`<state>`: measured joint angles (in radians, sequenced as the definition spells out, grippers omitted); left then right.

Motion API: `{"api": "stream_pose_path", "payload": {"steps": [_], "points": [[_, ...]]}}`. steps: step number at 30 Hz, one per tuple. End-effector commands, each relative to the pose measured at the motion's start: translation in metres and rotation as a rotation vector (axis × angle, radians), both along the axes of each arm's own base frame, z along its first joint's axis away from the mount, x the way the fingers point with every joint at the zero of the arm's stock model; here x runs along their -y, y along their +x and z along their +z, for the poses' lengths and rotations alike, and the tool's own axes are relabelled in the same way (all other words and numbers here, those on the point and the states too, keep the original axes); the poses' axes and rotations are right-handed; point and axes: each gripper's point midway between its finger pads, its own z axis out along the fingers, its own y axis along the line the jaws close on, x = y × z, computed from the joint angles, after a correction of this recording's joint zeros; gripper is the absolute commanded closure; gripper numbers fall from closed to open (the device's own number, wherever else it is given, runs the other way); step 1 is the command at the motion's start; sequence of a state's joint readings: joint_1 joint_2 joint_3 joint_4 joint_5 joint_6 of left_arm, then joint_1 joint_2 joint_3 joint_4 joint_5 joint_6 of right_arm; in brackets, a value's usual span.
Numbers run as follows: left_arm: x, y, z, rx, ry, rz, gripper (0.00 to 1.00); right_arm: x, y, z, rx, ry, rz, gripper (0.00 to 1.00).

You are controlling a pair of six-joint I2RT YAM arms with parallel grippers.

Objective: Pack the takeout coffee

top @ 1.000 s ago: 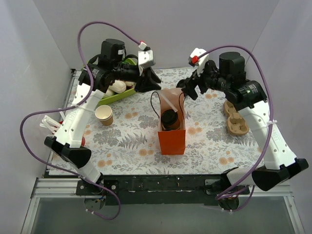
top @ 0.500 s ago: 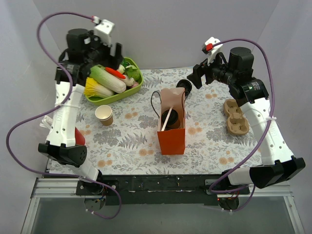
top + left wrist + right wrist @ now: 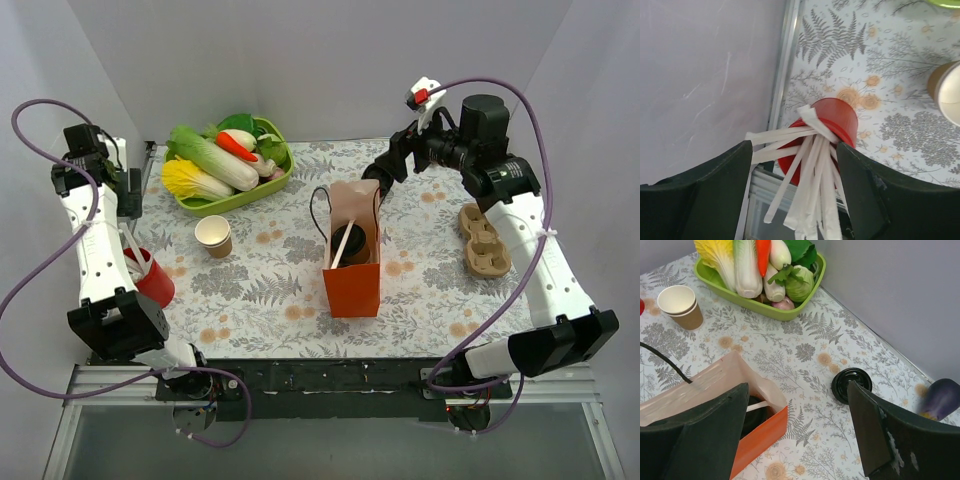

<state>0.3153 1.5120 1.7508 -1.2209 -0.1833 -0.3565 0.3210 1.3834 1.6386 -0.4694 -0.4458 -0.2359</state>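
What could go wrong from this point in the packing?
The orange paper bag stands unsupported; a careless insertion could tip it. The open cup has no lid on, and the loose black lid lies far from it. The left fingers flank wrapped straws that could spill from the red cup.

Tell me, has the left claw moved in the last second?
Yes. The left claw swung away from the green vegetable tray, out to the table's left edge, and now hangs open over the red cup of wrapped straws.
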Motion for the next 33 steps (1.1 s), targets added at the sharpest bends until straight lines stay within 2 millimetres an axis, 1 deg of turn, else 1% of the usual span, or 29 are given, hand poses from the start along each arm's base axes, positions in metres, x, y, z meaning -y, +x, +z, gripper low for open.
{"api": "stream_pose_path", "payload": {"steps": [1,2,3,4,6,7,9,10,13,15,18,19,20,21,22,23,24,26,27,28,30,31,32,33], "points": [[-0.015,-0.017,0.002,-0.014,0.017,0.037,0.34,-0.010,0.004,0.005,-0.006,-0.001,0.061,0.14],[-0.015,-0.018,-0.003,-0.025,-0.003,0.049,0.36,-0.011,0.003,0.000,-0.035,-0.014,0.068,0.15],[-0.016,-0.015,-0.013,-0.049,-0.032,0.056,0.38,-0.012,0.004,0.000,-0.028,-0.029,0.080,0.15],[-0.014,-0.014,-0.018,-0.048,-0.080,0.059,0.39,-0.014,0.008,0.006,-0.021,-0.037,0.087,0.16],[-0.011,-0.011,-0.024,-0.036,-0.126,0.076,0.43,-0.013,0.010,0.002,-0.042,-0.061,0.083,0.16],[-0.010,-0.007,-0.031,-0.027,-0.137,0.070,0.44,-0.014,0.014,0.006,-0.035,-0.063,0.078,0.16],[-0.011,-0.006,-0.039,-0.032,-0.141,0.072,0.48,-0.014,0.016,0.005,-0.048,-0.071,0.074,0.16],[-0.014,-0.003,-0.046,-0.042,-0.138,0.079,0.48,-0.016,0.017,0.006,-0.047,-0.074,0.077,0.16],[-0.018,0.005,-0.055,-0.048,-0.148,0.079,0.50,-0.016,0.016,0.006,-0.045,-0.081,0.073,0.17],[-0.018,0.011,-0.058,-0.046,-0.164,0.071,0.54,-0.014,0.015,0.004,-0.041,-0.091,0.068,0.17],[-0.018,0.019,-0.060,-0.047,-0.186,0.066,0.64,-0.011,0.014,0.003,-0.032,-0.105,0.063,0.17],[-0.017,0.019,-0.062,-0.055,-0.195,0.063,0.72,-0.010,0.013,0.003,-0.027,-0.107,0.061,0.17],[-0.016,0.021,-0.062,-0.055,-0.200,0.060,0.77,-0.011,0.013,0.003,-0.025,-0.109,0.061,0.17],[-0.015,0.023,-0.060,-0.048,-0.206,0.053,0.84,-0.011,0.013,0.000,-0.027,-0.113,0.065,0.17],[-0.013,0.020,-0.058,-0.058,-0.215,0.051,0.90,-0.010,0.013,0.001,-0.023,-0.113,0.060,0.17],[-0.013,0.020,-0.056,-0.059,-0.218,0.055,1.00,-0.009,0.014,0.002,-0.015,-0.112,0.057,0.17],[-0.013,0.021,-0.048,-0.044,-0.211,0.052,1.00,-0.010,0.015,0.001,-0.013,-0.114,0.058,0.17],[-0.011,0.017,-0.039,-0.044,-0.208,0.048,1.00,-0.009,0.018,0.002,0.003,-0.114,0.051,0.17],[-0.011,0.015,-0.030,-0.028,-0.194,0.036,1.00,-0.008,0.020,0.002,0.009,-0.116,0.044,0.17],[-0.006,0.017,-0.017,0.006,-0.206,0.014,1.00,-0.009,0.022,-0.002,0.000,-0.118,0.037,0.17],[-0.005,0.017,0.003,0.042,-0.187,-0.015,1.00,-0.008,0.026,-0.003,0.002,-0.120,0.022,0.17],[-0.004,0.015,0.023,0.080,-0.165,-0.030,1.00,-0.008,0.027,-0.004,-0.002,-0.120,0.023,0.17],[-0.001,0.015,0.033,0.103,-0.162,-0.056,1.00,-0.010,0.027,-0.005,-0.006,-0.118,0.030,0.17],[0.001,0.011,0.039,0.098,-0.156,-0.071,1.00,-0.010,0.027,-0.005,-0.004,-0.116,0.033,0.17]]}}
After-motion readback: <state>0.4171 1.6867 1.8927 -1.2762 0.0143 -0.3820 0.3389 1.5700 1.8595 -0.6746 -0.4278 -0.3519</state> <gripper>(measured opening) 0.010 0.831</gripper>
